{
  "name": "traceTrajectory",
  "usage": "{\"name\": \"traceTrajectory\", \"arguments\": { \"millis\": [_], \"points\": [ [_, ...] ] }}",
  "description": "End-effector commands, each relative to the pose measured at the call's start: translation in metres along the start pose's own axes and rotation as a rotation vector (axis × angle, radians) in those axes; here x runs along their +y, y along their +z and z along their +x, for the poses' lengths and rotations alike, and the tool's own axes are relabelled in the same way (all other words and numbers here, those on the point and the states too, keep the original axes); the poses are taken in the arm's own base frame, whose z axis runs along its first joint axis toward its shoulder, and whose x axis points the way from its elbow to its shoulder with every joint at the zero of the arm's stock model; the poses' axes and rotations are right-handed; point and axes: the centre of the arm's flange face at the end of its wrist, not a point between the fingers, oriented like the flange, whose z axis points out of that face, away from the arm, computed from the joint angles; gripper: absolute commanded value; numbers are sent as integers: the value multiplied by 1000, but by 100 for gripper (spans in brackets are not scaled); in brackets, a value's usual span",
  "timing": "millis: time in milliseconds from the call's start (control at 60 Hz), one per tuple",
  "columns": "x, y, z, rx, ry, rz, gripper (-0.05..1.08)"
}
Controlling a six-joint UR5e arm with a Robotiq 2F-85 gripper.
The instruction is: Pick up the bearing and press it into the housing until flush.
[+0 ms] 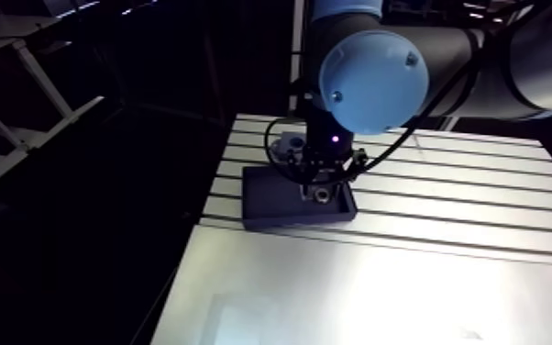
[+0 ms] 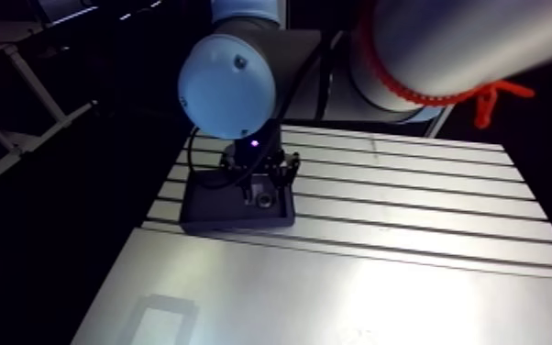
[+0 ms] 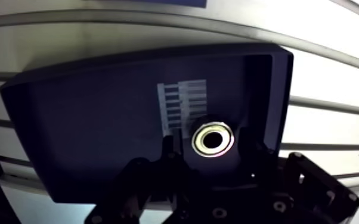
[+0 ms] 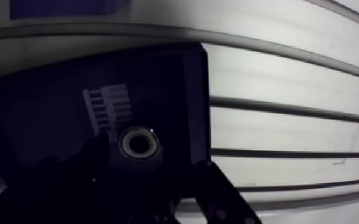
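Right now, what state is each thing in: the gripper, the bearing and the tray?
Gripper: open, fingers either side of the bearing.
Bearing: lying flat in the tray, bore up, not lifted.
Tray: resting flat on the slotted table.

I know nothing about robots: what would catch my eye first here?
A shiny metal ring, the bearing, glints in a dark tray on the slotted table, right at the tip of the gripper. In the arm view, a big light-blue joint cap looms above the tray.
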Motion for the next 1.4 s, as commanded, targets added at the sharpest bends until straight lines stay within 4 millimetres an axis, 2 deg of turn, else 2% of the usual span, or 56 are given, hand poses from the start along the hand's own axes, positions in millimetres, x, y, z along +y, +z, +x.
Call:
{"name": "traceTrajectory", "arguments": {
  "millis": [17, 767, 1400],
  "points": [
    [0, 2, 1, -3, 0, 0, 43],
    [0, 4, 1, -8, 0, 1, 50],
    [1, 5, 2, -11, 1, 2, 52]
  ]
}}
